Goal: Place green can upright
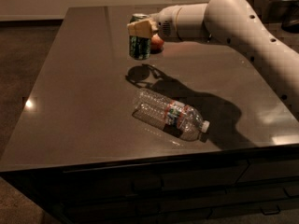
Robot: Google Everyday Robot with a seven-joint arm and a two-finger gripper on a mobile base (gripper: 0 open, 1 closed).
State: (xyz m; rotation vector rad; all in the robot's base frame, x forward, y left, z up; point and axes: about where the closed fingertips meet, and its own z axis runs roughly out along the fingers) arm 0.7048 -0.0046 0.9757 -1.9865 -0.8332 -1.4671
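Gripping upright green can, pincer aloft

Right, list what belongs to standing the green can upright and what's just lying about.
For the job:
- green can, held above the table
- gripper, shut on the can's top, over the table's far part

Lying about:
- clear water bottle, on its side near the front
- small orange round object beyond the can
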